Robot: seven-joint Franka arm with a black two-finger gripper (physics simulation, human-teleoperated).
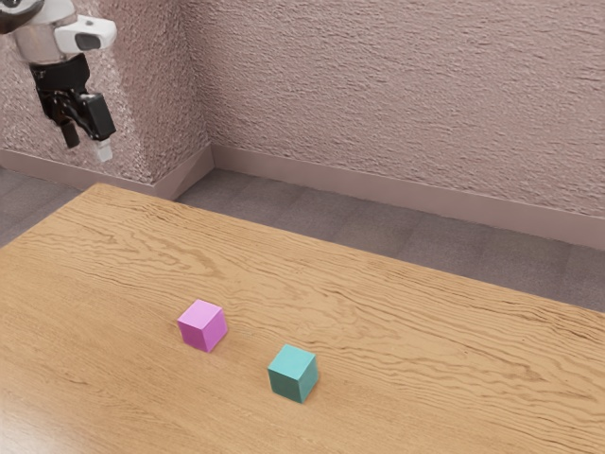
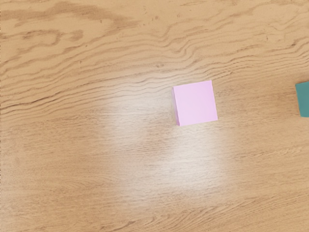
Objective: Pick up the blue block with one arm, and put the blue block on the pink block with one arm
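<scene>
The blue block point(image 1: 293, 372), teal in shade, rests on the wooden table point(image 1: 425, 322) near its front. The pink block point(image 1: 202, 324) lies a short way off toward the exterior view's left, apart from it. My gripper point(image 1: 87, 144) hangs high at the exterior view's upper left, far above the table and well away from both blocks, open and holding nothing. In the wrist view the pink block point(image 2: 195, 102) lies on the wood below my hand, and a sliver of the blue block point(image 2: 303, 98) shows beyond it at the picture's edge.
A rough pinkish wall point(image 1: 397, 85) with a skirting board runs behind the table, and a wall corner point(image 1: 180, 113) juts out near the arm. Grey floor point(image 1: 397, 227) lies between the wall and the table's far edge.
</scene>
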